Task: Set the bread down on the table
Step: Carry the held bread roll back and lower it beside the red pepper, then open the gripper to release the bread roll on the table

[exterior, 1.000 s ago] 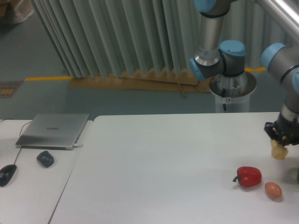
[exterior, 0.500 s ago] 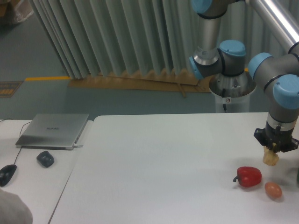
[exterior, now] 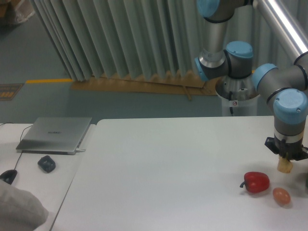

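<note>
Bread (exterior: 285, 165) is hanging in my jaws, which are clamping its top end, just above the white worktop (exterior: 173, 168) near its right edge. Beside it are lying a red pepper (exterior: 256, 182) and what is perhaps an egg (exterior: 281, 195).

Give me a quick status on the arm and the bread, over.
Gripper shut on the bread, held upright above the table. Not set down yet. Red bell pepper and a small orange oval lie just below and beside the drop spot.
</note>
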`<state>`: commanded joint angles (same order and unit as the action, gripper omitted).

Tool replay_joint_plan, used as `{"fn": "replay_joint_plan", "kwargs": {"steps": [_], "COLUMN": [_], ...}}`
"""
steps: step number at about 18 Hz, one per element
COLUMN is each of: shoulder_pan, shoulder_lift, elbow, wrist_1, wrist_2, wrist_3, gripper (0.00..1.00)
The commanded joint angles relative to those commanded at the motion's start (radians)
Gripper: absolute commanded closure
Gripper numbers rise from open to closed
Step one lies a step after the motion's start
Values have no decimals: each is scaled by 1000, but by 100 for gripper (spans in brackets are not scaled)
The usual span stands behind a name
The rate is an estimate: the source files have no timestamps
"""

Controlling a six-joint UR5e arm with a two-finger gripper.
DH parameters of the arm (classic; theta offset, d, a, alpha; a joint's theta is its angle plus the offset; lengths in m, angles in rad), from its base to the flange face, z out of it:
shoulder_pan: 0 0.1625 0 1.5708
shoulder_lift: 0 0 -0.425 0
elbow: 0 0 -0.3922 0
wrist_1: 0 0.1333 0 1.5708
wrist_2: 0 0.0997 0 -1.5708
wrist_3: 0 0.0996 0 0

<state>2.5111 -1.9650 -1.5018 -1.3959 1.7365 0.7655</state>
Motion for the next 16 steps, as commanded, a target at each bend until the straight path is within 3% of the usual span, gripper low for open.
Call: {"fn": "replay_joint_plan", "kwargs": {"steps": [3, 4, 6, 7, 16], "shoulder_pan": [0, -2, -9, -11, -29], "shoulder_lift": [0, 0, -6, -6, -5], "elbow": [0, 0, -2, -5, -8], "wrist_1": [0, 2, 32, 41, 44], "wrist_2": [0, 0, 2, 5, 5], "wrist_3": [5, 5, 3, 3, 0], "gripper": [74, 66, 42, 1, 0]}}
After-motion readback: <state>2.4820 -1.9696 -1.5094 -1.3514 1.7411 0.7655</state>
